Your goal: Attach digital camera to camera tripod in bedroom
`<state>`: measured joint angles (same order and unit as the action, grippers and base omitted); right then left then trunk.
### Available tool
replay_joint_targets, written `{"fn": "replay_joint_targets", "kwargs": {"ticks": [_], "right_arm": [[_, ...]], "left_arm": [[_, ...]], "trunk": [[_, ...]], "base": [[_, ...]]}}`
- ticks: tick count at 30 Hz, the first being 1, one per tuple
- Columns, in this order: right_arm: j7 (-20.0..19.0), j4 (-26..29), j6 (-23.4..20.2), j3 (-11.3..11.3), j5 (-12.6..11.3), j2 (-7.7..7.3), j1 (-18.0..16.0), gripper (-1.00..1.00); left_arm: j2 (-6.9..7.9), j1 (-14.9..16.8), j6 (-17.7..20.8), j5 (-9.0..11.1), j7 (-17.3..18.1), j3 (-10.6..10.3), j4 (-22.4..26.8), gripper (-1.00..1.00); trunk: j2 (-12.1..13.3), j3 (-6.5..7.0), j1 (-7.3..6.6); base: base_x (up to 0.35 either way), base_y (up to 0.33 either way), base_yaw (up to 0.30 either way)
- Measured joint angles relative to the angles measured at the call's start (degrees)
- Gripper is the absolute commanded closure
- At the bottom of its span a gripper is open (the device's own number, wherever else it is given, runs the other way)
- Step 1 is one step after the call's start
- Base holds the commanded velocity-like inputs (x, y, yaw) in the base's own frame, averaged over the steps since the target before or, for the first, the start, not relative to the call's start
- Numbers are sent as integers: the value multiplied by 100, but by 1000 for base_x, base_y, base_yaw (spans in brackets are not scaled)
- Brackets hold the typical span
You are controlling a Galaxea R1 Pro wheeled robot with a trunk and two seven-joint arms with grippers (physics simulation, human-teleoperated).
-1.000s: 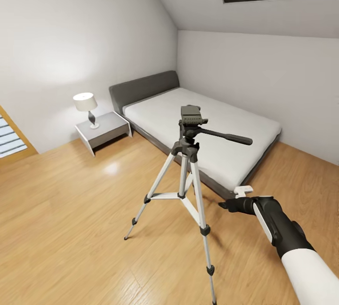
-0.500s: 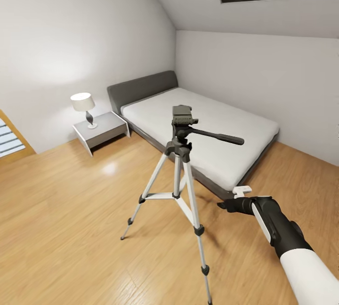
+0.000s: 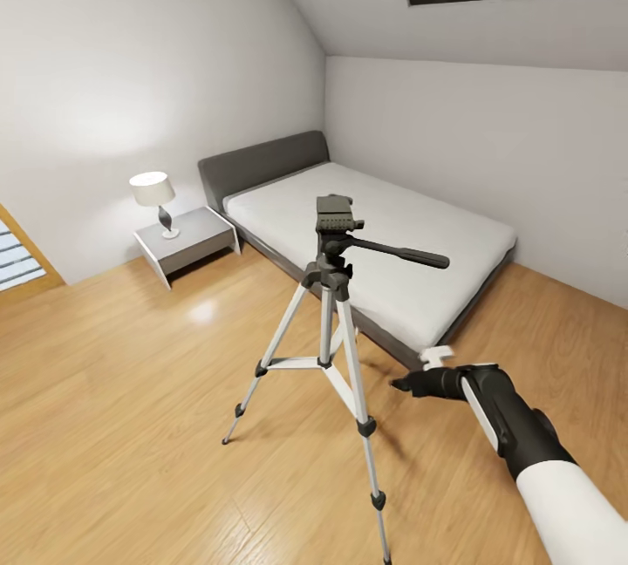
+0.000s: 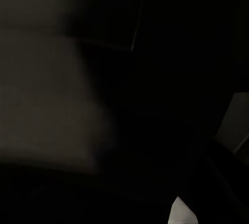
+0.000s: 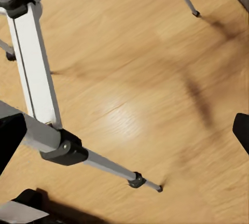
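The right gripper, dark and tapered on a black-and-white arm, hangs low over the glossy light wood floor, just right of the camera tripod; whether its jaws are parted cannot be told. The tripod stands mid-room on slim silver legs with black joints, its blocky black head bare and a long handle pointing right. Beyond it lies the grey low bed with a smooth white mattress.

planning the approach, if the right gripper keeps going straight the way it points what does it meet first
Probably the silver-legged camera tripod: the right gripper points at its lower legs, with light wood floor beyond. Depth is unclear.
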<state>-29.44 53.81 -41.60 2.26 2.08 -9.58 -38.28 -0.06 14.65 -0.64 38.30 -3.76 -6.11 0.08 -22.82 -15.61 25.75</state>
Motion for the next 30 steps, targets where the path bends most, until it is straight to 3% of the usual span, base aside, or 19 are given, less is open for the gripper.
{"fn": "replay_joint_targets", "kwargs": {"ticks": [4, 9, 15, 30], "right_arm": [[-794, -7, 30, 131, 5, -15, 0, -100], [-1419, -23, 45, 195, 13, 0, 0, -100], [-1633, -193, 56, 226, 20, 21, 0, -100], [-1674, -238, 154, 225, -27, 37, 0, -100]], "left_arm": [[-2, 0, 0, -2, 0, 0, 0, 100], [-2, 0, 0, -6, 1, 0, 0, 100], [-2, 0, 0, -7, 1, 0, 0, 100], [-2, 0, 0, -7, 1, 0, 0, 100]], "trunk": [[0, 0, 0], [0, 0, 0], [0, 0, 0], [0, 0, 0]], "base": [[0, 0, 0], [0, 0, 0], [0, 0, 0], [0, 0, 0]]}}
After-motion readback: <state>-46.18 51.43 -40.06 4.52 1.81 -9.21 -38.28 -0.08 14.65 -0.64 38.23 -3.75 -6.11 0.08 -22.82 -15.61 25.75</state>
